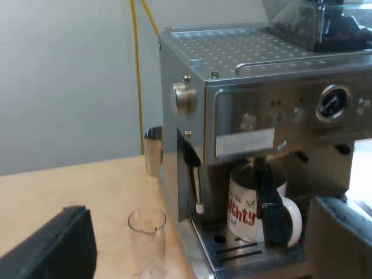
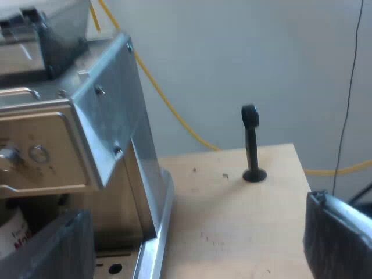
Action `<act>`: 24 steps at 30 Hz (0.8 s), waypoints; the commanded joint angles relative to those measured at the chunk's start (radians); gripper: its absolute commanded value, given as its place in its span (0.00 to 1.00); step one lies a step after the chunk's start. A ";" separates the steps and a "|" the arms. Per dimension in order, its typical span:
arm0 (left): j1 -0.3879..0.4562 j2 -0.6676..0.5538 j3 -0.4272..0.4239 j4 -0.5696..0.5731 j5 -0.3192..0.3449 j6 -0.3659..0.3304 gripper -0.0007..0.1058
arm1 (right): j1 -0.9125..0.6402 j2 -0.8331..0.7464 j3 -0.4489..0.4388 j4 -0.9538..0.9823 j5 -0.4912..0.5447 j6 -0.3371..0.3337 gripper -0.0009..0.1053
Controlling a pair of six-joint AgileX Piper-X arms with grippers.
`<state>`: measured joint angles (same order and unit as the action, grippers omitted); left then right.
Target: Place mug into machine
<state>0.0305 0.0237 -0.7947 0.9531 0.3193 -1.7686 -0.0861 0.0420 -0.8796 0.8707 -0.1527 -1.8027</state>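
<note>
A white mug [image 1: 247, 206] with red lettering stands upright on the espresso machine's drip tray [image 1: 232, 253], under the spouts. A dark upright bar [image 1: 270, 203] crosses in front of the mug at its handle; I cannot tell what it is. My left gripper [image 1: 200, 235] is open a short way off from the machine's front, with only air between its fingers. My right gripper [image 2: 195, 232] is open by the machine's side. An edge of the mug [image 2: 11, 232] shows just beyond one of the right gripper's fingers [image 2: 49, 247].
An empty measuring glass [image 1: 147, 238] stands on the wooden table near the machine's corner, and a metal jug [image 1: 153, 148] stands behind it. A black-knobbed tamper [image 2: 250, 145] stands upright on the table beyond the machine's side. The bean hopper [image 1: 319, 20] tops the machine.
</note>
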 commanded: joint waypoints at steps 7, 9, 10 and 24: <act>0.000 -0.076 -0.014 0.124 0.009 -0.008 0.75 | -0.001 -0.098 -0.026 0.212 -0.008 -0.045 0.73; 0.000 -0.077 -0.011 0.136 0.009 0.007 0.75 | -0.001 -0.098 -0.023 0.235 -0.033 -0.055 0.73; 0.000 -0.077 -0.011 0.136 0.009 0.010 0.75 | -0.001 -0.098 -0.023 0.241 -0.033 -0.062 0.73; 0.000 -0.077 0.136 -0.028 -0.077 0.023 0.75 | -0.001 -0.098 0.104 0.149 -0.033 -0.062 0.73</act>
<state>0.0305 -0.0122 -0.6751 0.9607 0.2541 -1.7431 -0.0861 -0.0081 -0.7894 1.0454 -0.1745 -1.8511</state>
